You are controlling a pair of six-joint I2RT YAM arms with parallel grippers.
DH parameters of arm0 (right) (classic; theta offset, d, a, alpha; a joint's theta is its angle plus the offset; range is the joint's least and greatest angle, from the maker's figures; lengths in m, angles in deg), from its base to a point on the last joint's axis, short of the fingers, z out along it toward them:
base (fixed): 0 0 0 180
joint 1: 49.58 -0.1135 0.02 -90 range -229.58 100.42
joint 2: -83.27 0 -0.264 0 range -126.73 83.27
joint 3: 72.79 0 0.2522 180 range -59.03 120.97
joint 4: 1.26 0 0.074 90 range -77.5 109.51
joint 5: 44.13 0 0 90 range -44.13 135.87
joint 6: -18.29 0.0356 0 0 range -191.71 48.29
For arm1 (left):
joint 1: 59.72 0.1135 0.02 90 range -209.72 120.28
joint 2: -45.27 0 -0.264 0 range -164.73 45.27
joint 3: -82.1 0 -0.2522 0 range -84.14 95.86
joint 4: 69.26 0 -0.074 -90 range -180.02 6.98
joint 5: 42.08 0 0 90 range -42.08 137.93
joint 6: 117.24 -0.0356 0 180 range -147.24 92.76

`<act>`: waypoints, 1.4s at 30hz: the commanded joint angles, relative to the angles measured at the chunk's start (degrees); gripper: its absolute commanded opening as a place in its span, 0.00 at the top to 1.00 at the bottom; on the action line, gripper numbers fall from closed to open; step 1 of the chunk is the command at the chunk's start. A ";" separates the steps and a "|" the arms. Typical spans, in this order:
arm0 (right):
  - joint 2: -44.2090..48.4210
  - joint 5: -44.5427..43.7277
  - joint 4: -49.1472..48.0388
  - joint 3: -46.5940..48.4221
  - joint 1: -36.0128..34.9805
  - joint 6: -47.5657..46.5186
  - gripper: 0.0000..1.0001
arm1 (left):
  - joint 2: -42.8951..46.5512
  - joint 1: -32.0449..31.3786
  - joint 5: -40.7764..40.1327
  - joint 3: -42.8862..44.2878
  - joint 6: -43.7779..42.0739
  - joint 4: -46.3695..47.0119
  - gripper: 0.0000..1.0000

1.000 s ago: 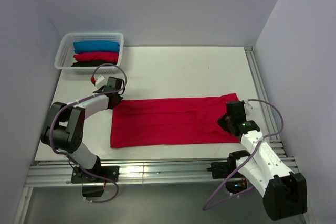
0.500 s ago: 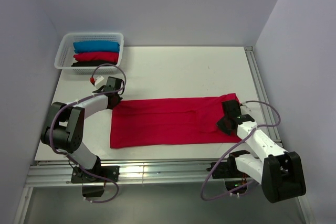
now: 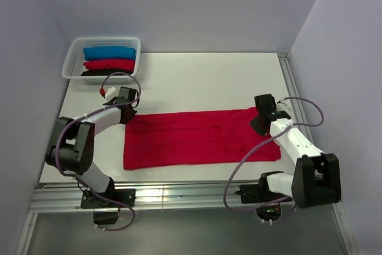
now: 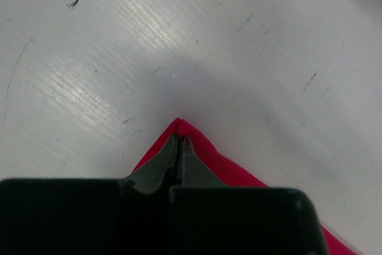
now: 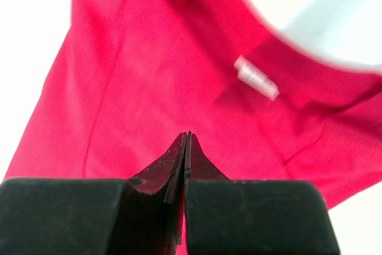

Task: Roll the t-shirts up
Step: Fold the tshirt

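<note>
A red shirt [image 3: 197, 138], folded into a long flat strip, lies across the near half of the white table [image 3: 203, 82], its long sides running left to right. The left end sits just in front of the left arm and the right end reaches close to the table's right edge. The left gripper [image 3: 129, 115] is down at the strip's far-left corner. In the left wrist view its jaws are pressed together, with the pointed corner of the shirt [image 4: 206, 156] pinched between them and the very tip of the cloth poking out past the fingertips [image 4: 170, 150] onto bare table. The right gripper [image 3: 259, 126] is at the far-right corner of the strip. Its wrist view shows the jaws likewise closed tight on a fold of red cloth [image 5: 137, 88], which spreads away from the fingertips [image 5: 179, 147] in soft creases. The neckline curves across the upper right of that view, with a small white label [image 5: 255, 77] sewn just inside it. The near-right corner of the strip lies loose and juts out a little to the right. In the far-left corner of the table stands a white basket [image 3: 70, 59] holding three rolled shirts side by side: a blue roll [image 3: 109, 52] farthest, a red roll [image 3: 109, 64] in the middle and a black roll [image 3: 98, 73] nearest.
</note>
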 commanded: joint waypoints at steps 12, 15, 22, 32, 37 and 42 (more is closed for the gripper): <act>-17.43 -1.04 -3.88 7.55 8.19 1.77 1.00 | 4.60 0.81 0.46 -0.54 2.51 0.05 1.00; -21.83 -1.65 -1.69 10.36 9.42 2.73 1.00 | 5.56 0.81 -0.33 -0.98 3.65 -0.92 1.00; -26.93 -0.42 -2.21 14.58 12.50 2.30 1.00 | 5.48 0.90 -1.21 -2.30 5.15 -2.42 1.00; -38.79 0.80 -0.54 28.63 12.50 -0.77 1.00 | 4.68 1.25 -1.03 -3.70 6.47 -4.00 1.00; -43.71 2.22 -1.07 35.23 12.50 -3.32 1.00 | 5.04 1.25 0.19 -6.34 9.28 -4.79 1.00; -52.32 1.60 3.75 47.44 12.50 -4.03 1.00 | 5.65 1.08 3.45 -10.91 9.98 -2.33 1.00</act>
